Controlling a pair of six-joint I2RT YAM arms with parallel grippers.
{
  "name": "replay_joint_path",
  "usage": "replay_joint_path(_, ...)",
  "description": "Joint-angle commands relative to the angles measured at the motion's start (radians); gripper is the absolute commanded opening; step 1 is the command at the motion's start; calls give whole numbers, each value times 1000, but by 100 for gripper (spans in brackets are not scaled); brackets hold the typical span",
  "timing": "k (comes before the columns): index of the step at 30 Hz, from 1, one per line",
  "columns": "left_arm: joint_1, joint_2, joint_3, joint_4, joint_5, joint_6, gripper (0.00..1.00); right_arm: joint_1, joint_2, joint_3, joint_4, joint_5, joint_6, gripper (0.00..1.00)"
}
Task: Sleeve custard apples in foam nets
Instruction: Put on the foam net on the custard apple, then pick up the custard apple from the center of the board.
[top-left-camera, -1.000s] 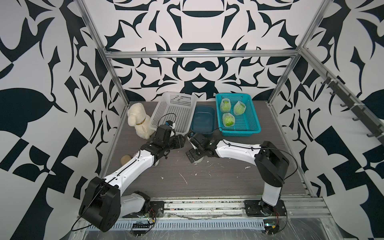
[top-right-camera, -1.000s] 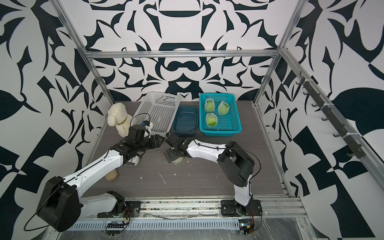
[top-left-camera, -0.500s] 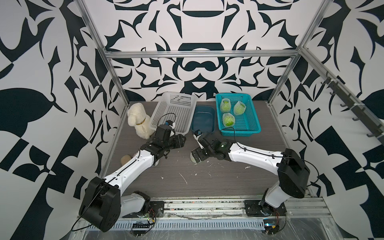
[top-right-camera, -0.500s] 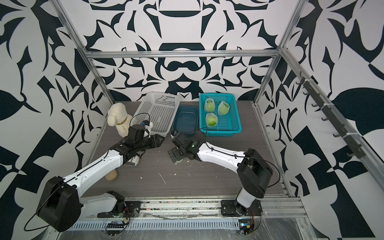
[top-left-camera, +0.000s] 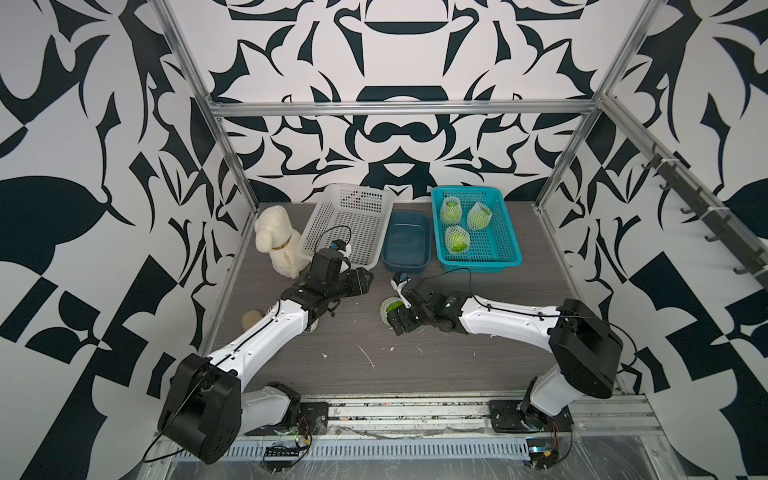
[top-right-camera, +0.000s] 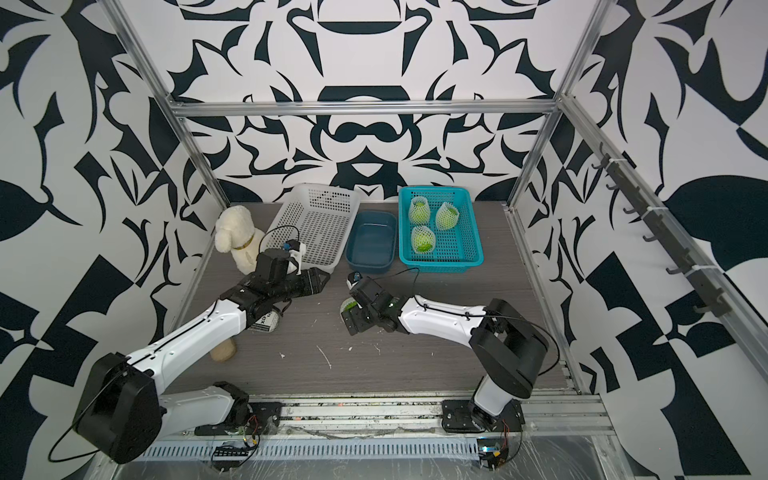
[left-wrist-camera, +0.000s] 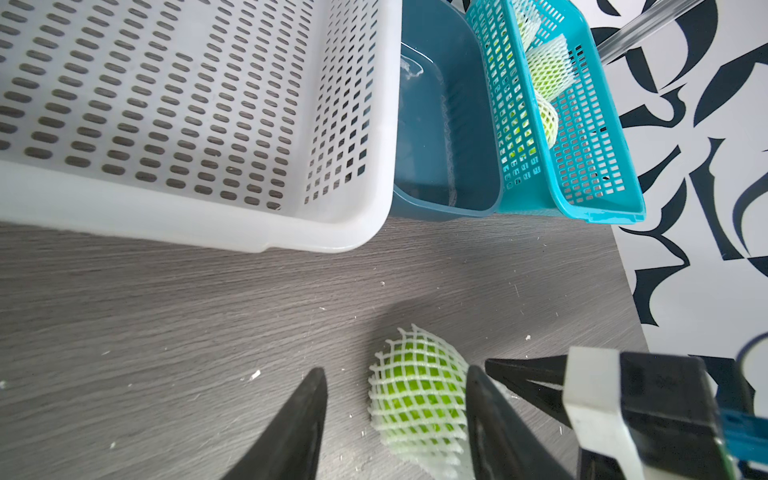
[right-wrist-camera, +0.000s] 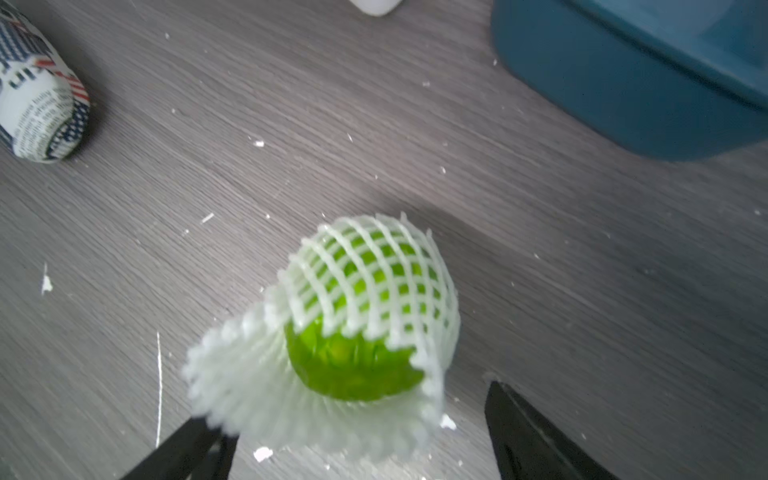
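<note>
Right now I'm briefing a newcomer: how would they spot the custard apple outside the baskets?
Find the teal basket at the table's back, holding three netted fruits. In front of the dark blue tub beside it lies the fourth custard apple. It alone lies outside a basket, its foam net flaring loose at one end.

Three bright green custard apples (top-left-camera: 457, 240), each fully sleeved in white diamond-mesh foam nets (top-left-camera: 478, 216), lie clustered upper centre-right in both top views, close together but not stacked. The fourth custard apple (right-wrist-camera: 353, 365) lies on its side lower centre of the right wrist view, just left of centre in a top view (top-left-camera: 390, 306). Its foam net (right-wrist-camera: 374, 274) covers only the far half; the near end is bare and the net's open mouth flares loose around it.
</note>
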Motion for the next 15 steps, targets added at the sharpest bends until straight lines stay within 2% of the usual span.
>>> replay_joint_path(1,4,5,-3,10,10,-3,56,7,22,16,63,24,-23,96)
replay_joint_path(15,5,8,3,1,7,5,56,7,90,59,103,30,-45,95)
